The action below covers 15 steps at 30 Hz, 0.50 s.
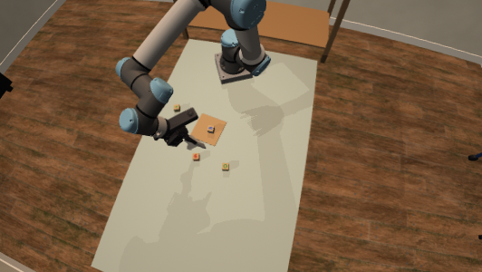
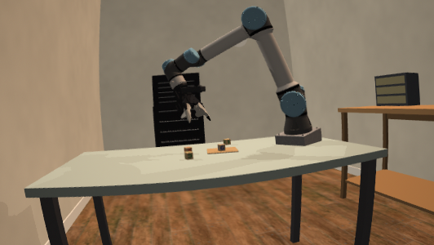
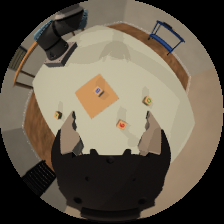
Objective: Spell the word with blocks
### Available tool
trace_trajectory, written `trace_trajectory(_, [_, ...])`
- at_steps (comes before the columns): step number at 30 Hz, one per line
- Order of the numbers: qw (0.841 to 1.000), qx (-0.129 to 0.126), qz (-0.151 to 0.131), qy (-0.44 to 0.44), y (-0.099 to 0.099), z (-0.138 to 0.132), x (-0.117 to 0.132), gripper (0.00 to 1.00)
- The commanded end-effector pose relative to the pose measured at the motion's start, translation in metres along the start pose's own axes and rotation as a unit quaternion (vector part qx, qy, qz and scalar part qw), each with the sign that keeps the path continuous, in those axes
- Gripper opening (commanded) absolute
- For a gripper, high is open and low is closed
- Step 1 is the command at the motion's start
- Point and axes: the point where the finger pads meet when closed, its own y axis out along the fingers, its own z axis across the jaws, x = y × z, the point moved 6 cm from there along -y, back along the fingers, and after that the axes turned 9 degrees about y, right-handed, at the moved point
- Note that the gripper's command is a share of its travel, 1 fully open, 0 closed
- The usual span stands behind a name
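Observation:
The orange square mat (image 1: 203, 121) (image 2: 212, 151) (image 3: 92, 107) lies on the table. A block with a blue-purple letter (image 1: 211, 129) (image 2: 221, 147) (image 3: 98, 91) sits on it near the middle. A block with a red letter (image 1: 196, 157) (image 2: 188, 149) (image 3: 121, 124) and one with a green letter (image 1: 226, 167) (image 2: 188, 155) (image 3: 148, 100) stand on the table, off the mat's side away from the base. A fourth block (image 1: 177, 107) (image 2: 227, 141) (image 3: 58, 115) stands off another side. The letters are too small to read surely. My gripper (image 1: 197, 146) (image 2: 199, 119) (image 3: 110, 111) is open and empty, high above the table.
The robot's base (image 1: 233, 72) (image 2: 298, 137) stands on the table (image 1: 254, 195) (image 2: 122, 175). A wooden shelf unit (image 1: 290, 24) (image 2: 387, 109) is behind the base. A black rack (image 2: 177, 135) stands beyond the table.

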Motion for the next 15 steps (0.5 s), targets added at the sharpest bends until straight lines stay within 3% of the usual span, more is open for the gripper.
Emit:
trace_trajectory(1, [1.000,-0.003,0.003,0.000,-0.013,0.026,0.024,1.00])
trace_trajectory(7, [1.000,-0.003,0.003,0.000,-0.020,0.046,0.043,1.00])
trace_trajectory(15, [1.000,-0.003,0.003,0.000,-0.021,0.048,0.045,1.00])
